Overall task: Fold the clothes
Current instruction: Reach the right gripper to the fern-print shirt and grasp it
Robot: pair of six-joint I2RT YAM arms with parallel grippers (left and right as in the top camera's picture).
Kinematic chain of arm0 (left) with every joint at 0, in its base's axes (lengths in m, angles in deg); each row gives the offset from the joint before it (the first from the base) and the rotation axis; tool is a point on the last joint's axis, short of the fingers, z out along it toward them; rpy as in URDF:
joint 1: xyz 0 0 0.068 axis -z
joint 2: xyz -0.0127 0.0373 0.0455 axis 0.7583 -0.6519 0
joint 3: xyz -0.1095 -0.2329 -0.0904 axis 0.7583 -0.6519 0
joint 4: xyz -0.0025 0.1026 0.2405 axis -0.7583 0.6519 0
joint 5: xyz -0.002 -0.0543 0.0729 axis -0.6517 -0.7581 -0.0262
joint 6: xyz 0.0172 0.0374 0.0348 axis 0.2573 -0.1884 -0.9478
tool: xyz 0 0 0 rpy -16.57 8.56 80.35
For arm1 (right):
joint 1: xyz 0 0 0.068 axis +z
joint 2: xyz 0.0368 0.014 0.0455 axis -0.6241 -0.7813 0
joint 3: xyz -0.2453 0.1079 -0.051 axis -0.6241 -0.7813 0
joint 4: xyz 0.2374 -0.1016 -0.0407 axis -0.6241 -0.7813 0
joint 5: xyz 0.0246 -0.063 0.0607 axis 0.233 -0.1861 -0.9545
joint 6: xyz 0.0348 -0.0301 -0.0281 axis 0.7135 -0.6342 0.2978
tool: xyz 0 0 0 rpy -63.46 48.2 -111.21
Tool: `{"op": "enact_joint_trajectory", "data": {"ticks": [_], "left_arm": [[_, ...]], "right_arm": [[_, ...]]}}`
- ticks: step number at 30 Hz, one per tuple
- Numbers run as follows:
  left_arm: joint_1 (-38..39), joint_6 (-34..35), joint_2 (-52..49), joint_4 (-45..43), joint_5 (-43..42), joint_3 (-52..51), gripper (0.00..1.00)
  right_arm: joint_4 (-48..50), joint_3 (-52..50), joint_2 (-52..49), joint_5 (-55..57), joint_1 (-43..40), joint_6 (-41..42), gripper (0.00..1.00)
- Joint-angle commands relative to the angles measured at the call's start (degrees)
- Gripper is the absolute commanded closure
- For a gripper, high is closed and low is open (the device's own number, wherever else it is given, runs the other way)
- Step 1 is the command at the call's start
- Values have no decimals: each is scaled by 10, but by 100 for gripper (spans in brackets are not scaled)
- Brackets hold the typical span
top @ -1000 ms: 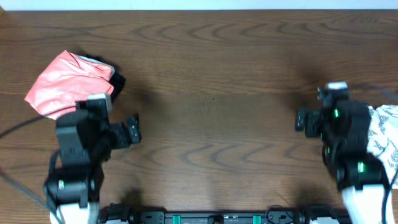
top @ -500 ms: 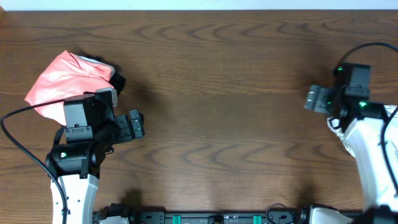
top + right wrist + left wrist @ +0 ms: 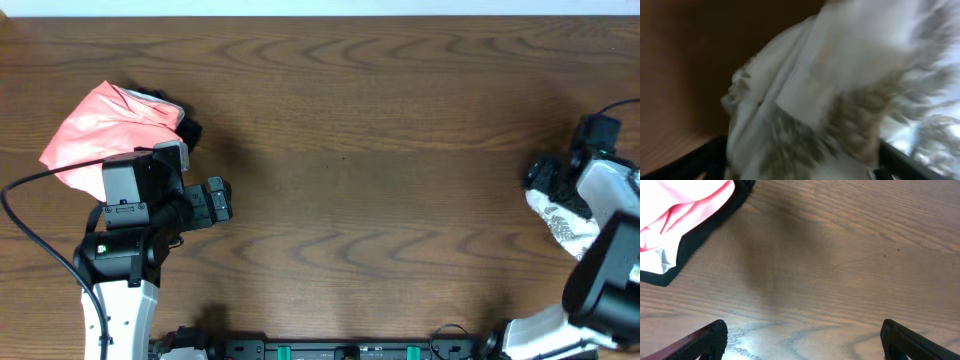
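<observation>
Overhead, I see the leaf-print dress [image 3: 558, 222] crumpled at the right edge of the wooden table [image 3: 350, 130]. The visible bunch slants from upper left to lower right and passes under the right arm, so I cannot tell its full long axis. The right gripper [image 3: 540, 182] is at its upper end. In the blurred wrist view, cloth fills the space between the parted fingers [image 3: 710, 157], but I cannot tell if they grasp it. The left gripper [image 3: 215, 200] hangs released near a coral-pink garment [image 3: 105, 125].

Robot workbench: wood-grain table [image 3: 350, 120], two mounted arms [image 3: 125, 250]
</observation>
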Motion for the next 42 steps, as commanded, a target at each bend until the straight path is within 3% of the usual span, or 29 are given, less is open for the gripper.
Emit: {"op": "enact_joint_trajectory", "data": {"ticks": [1, 3, 4, 6, 10, 13, 18, 25, 31, 36, 40, 42], "left_arm": [[2, 5, 1, 1, -7, 14, 2], [2, 5, 1, 1, -7, 14, 2], [2, 5, 1, 1, -7, 14, 2], [2, 5, 1, 0, -7, 14, 2], [2, 5, 1, -2, -7, 14, 2], [2, 5, 1, -4, -7, 14, 2], [2, 5, 1, -6, -7, 14, 2], [2, 5, 1, -6, -7, 14, 2], [2, 5, 1, -6, -7, 14, 2], [2, 5, 1, -6, -7, 14, 2], [2, 5, 1, -7, -7, 14, 2], [2, 5, 0, -10, -7, 14, 2]], "right_arm": [[0, 7, -20, -12, -3, 8, 55], [2, 7, -19, -32, -3, 8, 92], [5, 9, -14, -54, -3, 7, 99], [18, 15, 0, -125, 2, -14, 99], [20, 57, 25, -283, 33, -84, 99], [-30, 111, 30, -337, 89, -144, 99], [-135, 179, 30, -332, 232, -283, 99], [-195, 185, 30, -327, 418, -374, 99], [-197, 186, 37, -224, 498, -357, 99], [-167, 189, 76, -110, 495, -266, 99], [-134, 189, 131, -35, 462, -169, 82], [-122, 189, 160, -29, 436, -134, 62]]}}
